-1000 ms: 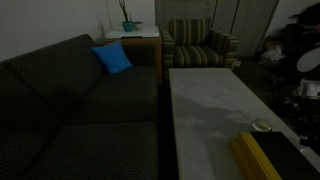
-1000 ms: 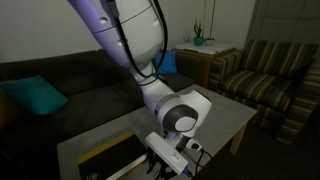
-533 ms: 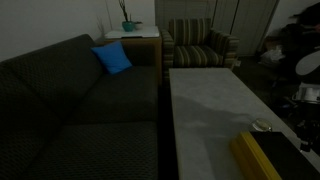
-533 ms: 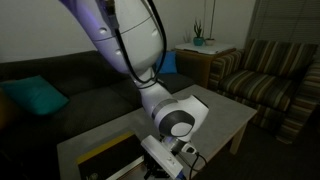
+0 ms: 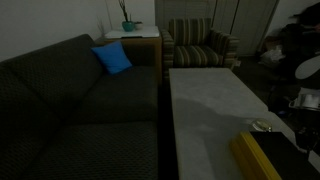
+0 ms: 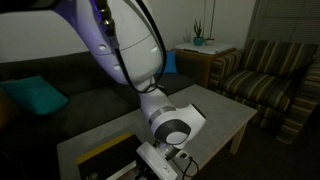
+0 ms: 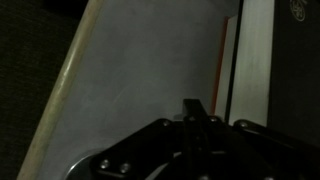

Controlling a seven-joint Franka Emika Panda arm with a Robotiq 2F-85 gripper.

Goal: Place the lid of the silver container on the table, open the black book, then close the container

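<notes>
The gripper (image 7: 193, 110) is found shut tight from half-open a second ago, nothing seen held, while the small shiny silver tin (image 5: 262, 126) is left on the pale stone table (image 5: 205, 100) beside the yellow-edged black book (image 5: 258, 157), so lid removal is judged not yet done.

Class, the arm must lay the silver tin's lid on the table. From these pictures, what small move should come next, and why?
Probably a short lift straight up. The gripper is shut and low over the table, beside the book. The tin shows small in an exterior view and partly in the wrist view, and no view reveals whether the lid is pinched; lifting would tell.
</notes>
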